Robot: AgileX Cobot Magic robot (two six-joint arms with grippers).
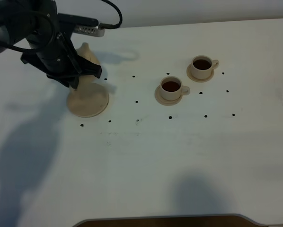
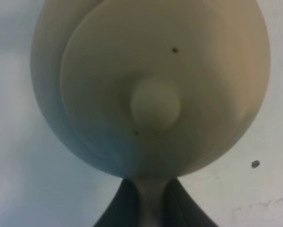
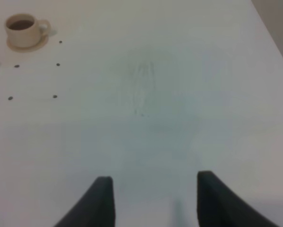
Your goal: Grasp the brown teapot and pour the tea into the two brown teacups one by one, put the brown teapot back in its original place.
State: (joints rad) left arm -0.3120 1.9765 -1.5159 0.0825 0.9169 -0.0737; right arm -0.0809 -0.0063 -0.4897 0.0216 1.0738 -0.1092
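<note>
A smooth, matt ceramic look is shown by the brown teapot [image 2: 151,85] and its wide saucer [image 1: 88,100] — likewise by both teacups [image 1: 171,89]. The desk [image 1: 179,156] is seen as smooth, matt white; the left claw [image 2: 150,201] as dark, matt plastic.

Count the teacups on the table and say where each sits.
2. One teacup sits on its saucer near the table's middle; the other teacup sits on its saucer farther back and to the right. Both hold dark tea. None appears hidden.
</note>
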